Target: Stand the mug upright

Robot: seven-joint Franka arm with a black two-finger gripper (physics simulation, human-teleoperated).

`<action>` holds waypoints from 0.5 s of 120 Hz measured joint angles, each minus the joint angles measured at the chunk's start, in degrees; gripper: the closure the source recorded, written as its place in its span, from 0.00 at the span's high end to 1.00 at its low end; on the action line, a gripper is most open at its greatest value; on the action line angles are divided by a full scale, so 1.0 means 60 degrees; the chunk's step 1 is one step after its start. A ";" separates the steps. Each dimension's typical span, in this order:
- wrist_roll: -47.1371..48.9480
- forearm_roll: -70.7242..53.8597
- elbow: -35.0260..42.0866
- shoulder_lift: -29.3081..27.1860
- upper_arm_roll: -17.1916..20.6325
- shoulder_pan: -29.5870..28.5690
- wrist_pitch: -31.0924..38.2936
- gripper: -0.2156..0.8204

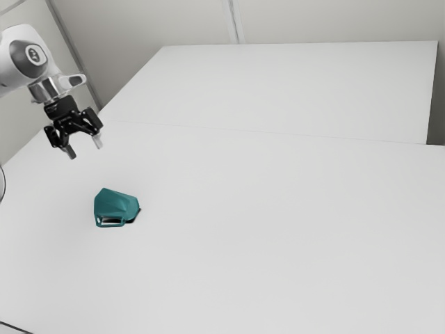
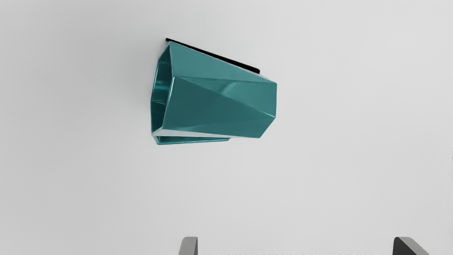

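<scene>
One teal mug (image 1: 115, 204) lies tipped on its side on the white table (image 1: 278, 209), and from where I stand it is toward the exterior view's left. Its handle (image 1: 110, 224) is on the side facing me, low down by the tabletop. The arm (image 1: 26, 56) reaches in from the exterior view's upper left, white with a grey joint cover, and ends in the black gripper (image 1: 84, 149). That gripper hangs in the air, apart from the mug, which sits a little farther toward the exterior view's right. Its two fingers (image 1: 71, 152) are spread and point downward at a slant. Behind the table stands a pale wall (image 1: 334, 21).

In the wrist view the fingers are wide apart, with nothing pinched between them. The mug lies out ahead of their tips, touching neither one. Here I can look partly into its open mouth (image 2: 160, 101), which faces sideways, and the body narrows from there to the base (image 2: 269, 113). The sides are faceted, flat planes meeting at sharp creases. A bit of the handle peeks out along the side toward the fingers, and along the opposite side runs a thin black strip (image 2: 216, 56).
</scene>
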State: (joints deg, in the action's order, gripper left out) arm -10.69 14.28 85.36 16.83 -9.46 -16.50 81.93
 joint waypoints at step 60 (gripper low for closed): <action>-0.1888 0.2092 0.0703 0.1210 -0.0825 -0.0364 0.0199 0.79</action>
State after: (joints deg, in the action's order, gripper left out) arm -22.01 26.83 89.58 24.09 -14.41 -18.69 83.12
